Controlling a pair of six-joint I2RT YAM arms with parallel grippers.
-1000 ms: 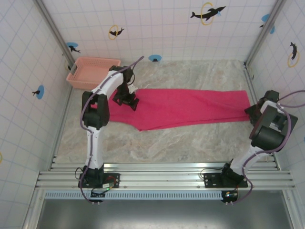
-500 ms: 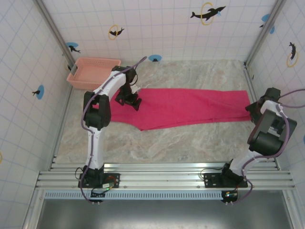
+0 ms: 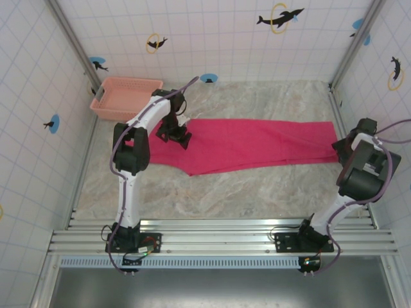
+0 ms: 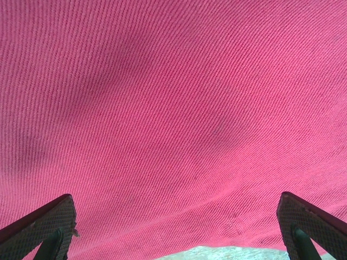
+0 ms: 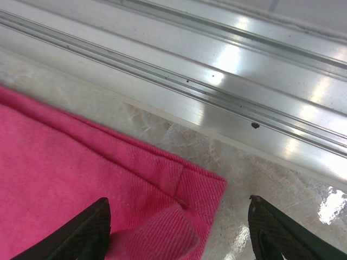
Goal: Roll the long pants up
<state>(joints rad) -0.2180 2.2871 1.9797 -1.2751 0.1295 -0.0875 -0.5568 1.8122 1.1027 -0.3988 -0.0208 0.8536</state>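
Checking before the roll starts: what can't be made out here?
- Top view: the long pants' end beneath the left gripper, which covers it.
- Right wrist view: whether the right gripper touches the cloth corner; the bottom edge cuts it off.
- Left wrist view: cloth contact likewise cut off.

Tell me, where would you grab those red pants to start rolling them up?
Probably the hemmed corner at the right end of the pants, from above. The cloth lies flat on the table, so only an edge gives something to pinch, and this corner bunches up slightly. The right gripper hangs open over it.
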